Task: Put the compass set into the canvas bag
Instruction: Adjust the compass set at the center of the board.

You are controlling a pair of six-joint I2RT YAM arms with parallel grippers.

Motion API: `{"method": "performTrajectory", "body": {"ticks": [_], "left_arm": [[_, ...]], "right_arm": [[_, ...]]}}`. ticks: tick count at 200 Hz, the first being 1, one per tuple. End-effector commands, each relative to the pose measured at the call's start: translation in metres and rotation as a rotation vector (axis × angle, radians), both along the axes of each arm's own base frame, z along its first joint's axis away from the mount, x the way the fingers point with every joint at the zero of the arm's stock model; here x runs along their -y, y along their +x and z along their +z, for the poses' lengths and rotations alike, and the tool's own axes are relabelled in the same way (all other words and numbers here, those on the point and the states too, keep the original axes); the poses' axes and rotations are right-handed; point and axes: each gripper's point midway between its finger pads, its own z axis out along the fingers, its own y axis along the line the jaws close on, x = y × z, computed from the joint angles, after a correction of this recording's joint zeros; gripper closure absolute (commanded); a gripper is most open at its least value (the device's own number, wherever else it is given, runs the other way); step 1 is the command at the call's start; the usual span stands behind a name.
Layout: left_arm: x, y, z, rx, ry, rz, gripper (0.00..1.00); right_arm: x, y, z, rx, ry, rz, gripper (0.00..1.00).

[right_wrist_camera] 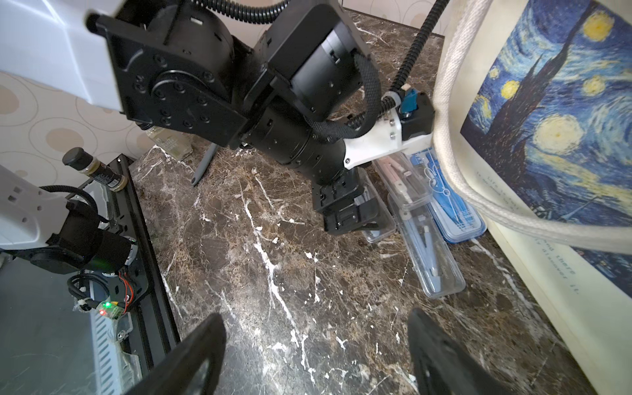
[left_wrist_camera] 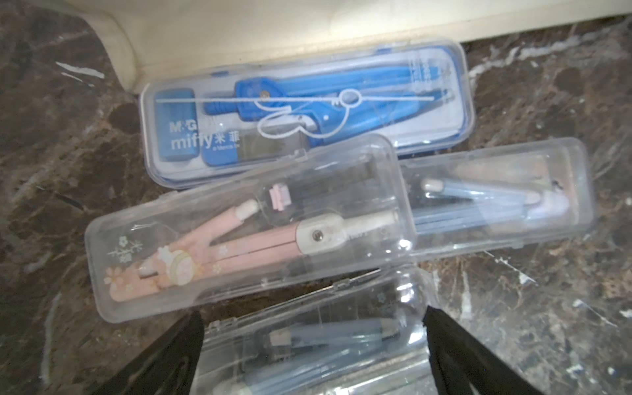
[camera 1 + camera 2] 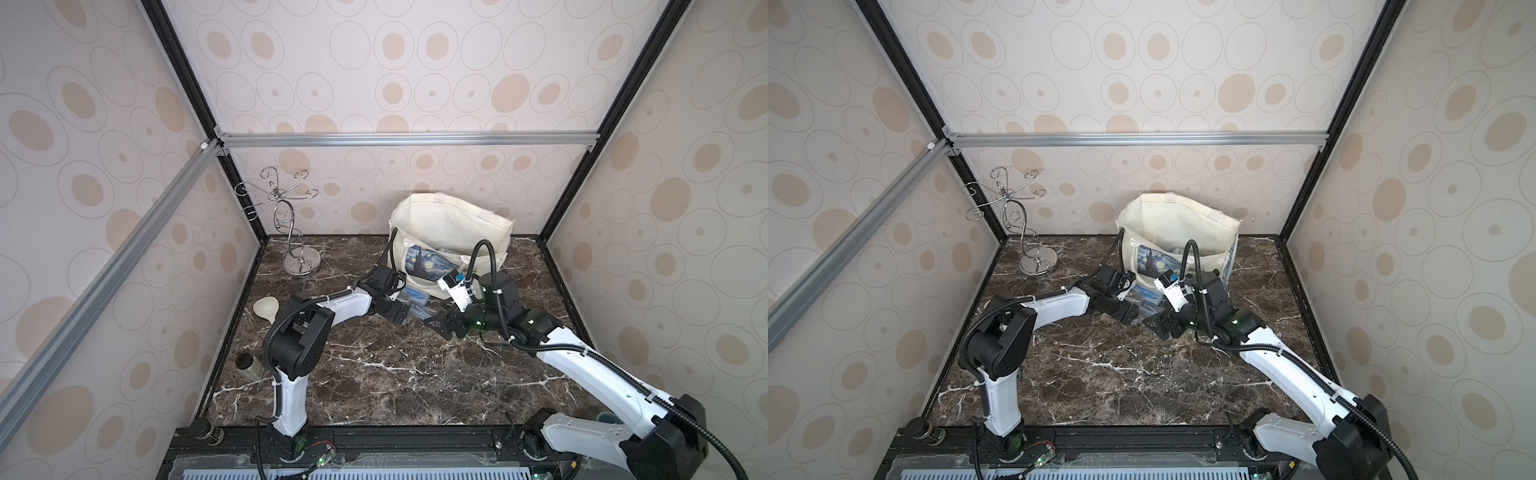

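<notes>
Several compass sets in clear cases lie on the marble against the front of the canvas bag (image 3: 453, 224) (image 3: 1179, 220) (image 2: 239, 27). In the left wrist view they are a blue one (image 2: 307, 109), a pink one (image 2: 246, 229) and a pale blue one (image 2: 496, 201). Another pale blue case (image 2: 314, 345) lies between the spread fingers of my open left gripper (image 2: 313, 342) (image 3: 399, 313). My right gripper (image 1: 314, 349) (image 3: 442, 322) stands open over bare marble beside the pile, holding nothing. The bag's Starry Night print (image 1: 547, 136) faces the cases.
A silver wire jewellery stand (image 3: 291, 224) stands at the back left. A cream spoon (image 3: 266, 309) and a small bottle (image 3: 249, 365) lie along the left wall. The spoon's grey handle (image 1: 205, 164) lies beyond the left arm. The bag's rope handle (image 1: 455, 136) hangs over the cases.
</notes>
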Motion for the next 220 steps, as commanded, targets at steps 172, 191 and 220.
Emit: {"method": "performTrajectory", "body": {"ticks": [172,191,220], "left_arm": [[-0.042,-0.049,0.041,0.199,0.133,-0.240,0.00],[-0.049,-0.060,0.044,0.287,0.203,-0.368,0.00],[-0.058,-0.080,0.043,0.378,0.308,-0.595,0.00]], "right_arm": [[-0.009,0.001,0.000,-0.009,0.049,0.012,0.15],[-0.010,0.001,0.001,-0.012,0.056,0.016,0.15],[-0.013,0.000,0.002,-0.011,0.071,0.024,0.15]]}}
